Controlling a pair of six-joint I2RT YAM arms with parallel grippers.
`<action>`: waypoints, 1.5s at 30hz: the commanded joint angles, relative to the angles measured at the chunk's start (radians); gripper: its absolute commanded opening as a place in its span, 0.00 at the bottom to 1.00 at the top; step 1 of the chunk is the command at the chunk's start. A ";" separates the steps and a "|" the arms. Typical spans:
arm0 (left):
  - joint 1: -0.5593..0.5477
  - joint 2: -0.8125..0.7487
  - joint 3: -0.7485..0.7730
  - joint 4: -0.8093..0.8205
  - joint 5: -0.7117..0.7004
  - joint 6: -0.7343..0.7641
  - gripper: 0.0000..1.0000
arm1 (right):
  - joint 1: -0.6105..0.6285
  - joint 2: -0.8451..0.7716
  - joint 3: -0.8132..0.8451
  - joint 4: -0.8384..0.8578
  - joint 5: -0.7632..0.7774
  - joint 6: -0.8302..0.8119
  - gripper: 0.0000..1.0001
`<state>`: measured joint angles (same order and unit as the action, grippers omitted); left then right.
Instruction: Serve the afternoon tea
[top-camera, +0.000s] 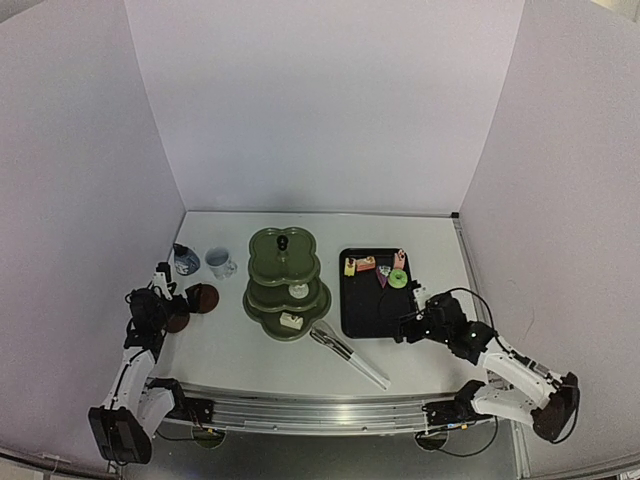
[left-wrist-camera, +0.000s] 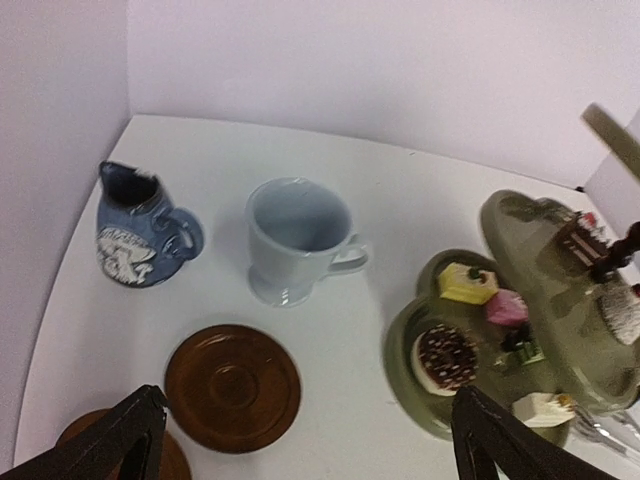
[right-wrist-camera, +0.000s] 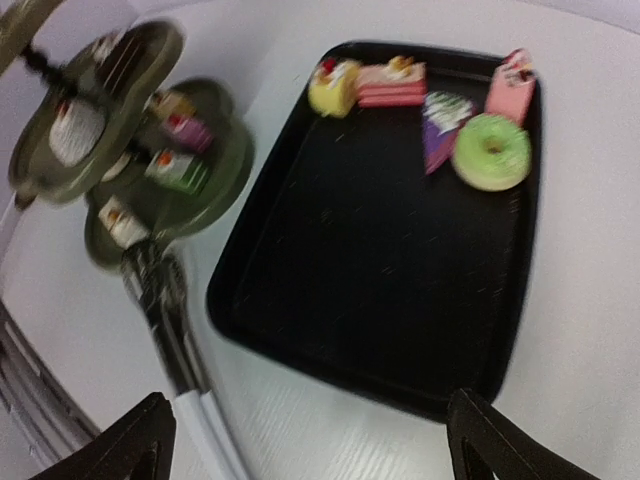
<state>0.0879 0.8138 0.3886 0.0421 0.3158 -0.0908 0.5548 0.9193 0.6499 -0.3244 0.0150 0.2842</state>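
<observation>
Olive-green, flower-shaped three-tier stand (top-camera: 285, 285) is pictured mid-table, laden with small iced cakes (left-wrist-camera: 467, 283); five more pastries (right-wrist-camera: 388, 84) are lined along a glossy black rectangular tray (right-wrist-camera: 380, 290) beside it. Left gripper (left-wrist-camera: 307, 430) and right gripper (right-wrist-camera: 310, 430) are held agape, empty, above the matte white tabletop (top-camera: 230, 350), enclosed by plain white panels (top-camera: 320, 100).

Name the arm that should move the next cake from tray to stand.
Right. The right gripper hangs open at the near edge of the tray, facing the cakes; the left gripper is beyond the stand, by the cups.
</observation>
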 joint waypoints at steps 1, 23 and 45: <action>0.002 -0.011 0.069 0.021 0.257 -0.064 1.00 | 0.307 0.171 0.097 -0.128 0.109 0.064 0.92; 0.000 -0.044 0.067 0.034 0.311 -0.055 1.00 | 0.445 0.797 0.376 -0.157 0.012 0.071 0.72; -0.015 -0.141 0.181 -0.092 0.613 -0.044 0.89 | 0.448 0.438 0.417 -0.190 -0.111 0.121 0.00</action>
<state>0.0872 0.7085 0.4951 0.0059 0.7558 -0.1387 0.9981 1.5263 1.0176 -0.5037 -0.0746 0.3977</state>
